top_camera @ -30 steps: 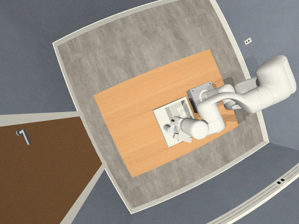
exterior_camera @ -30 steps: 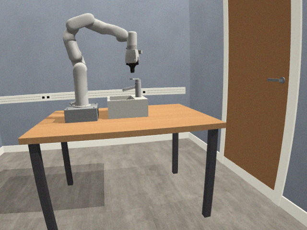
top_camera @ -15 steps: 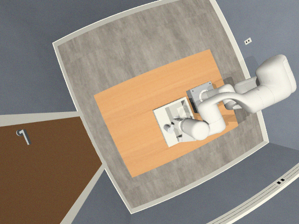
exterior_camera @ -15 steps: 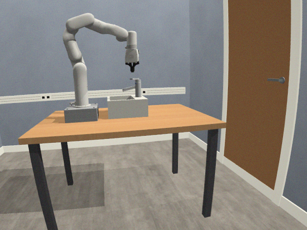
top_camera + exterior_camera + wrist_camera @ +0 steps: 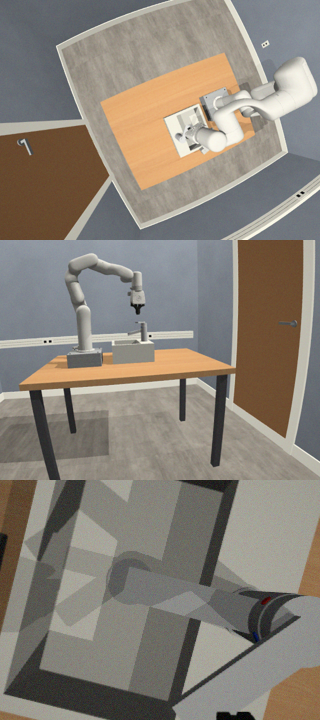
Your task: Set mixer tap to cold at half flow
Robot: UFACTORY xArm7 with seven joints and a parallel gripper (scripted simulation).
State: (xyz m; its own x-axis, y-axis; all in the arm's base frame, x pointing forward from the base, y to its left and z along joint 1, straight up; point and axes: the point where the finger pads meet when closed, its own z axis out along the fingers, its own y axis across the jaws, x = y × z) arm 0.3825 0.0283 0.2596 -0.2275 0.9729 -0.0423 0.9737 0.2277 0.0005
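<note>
A grey mixer tap [image 5: 143, 334] [image 5: 239, 609] stands on the rim of a white sink block [image 5: 133, 353] [image 5: 171, 127] [image 5: 272, 525]. Its spout [image 5: 133, 331] [image 5: 155, 587] reaches over the basin. The flat lever [image 5: 139, 322] [image 5: 240, 680] [image 5: 185, 131] lies about level on top of the tap. In the wrist view a red dot [image 5: 266, 600] and a blue dot [image 5: 256, 636] sit on the tap's collar. My gripper [image 5: 137, 312] [image 5: 188, 129] [image 5: 235, 716] is shut and empty. It hangs a short way above the lever and does not touch it.
The sink stands on a wooden table [image 5: 168, 366] [image 5: 144, 103] next to the arm's grey base [image 5: 84, 360] [image 5: 209, 99]. A brown door [image 5: 268, 317] with a handle is at the right wall.
</note>
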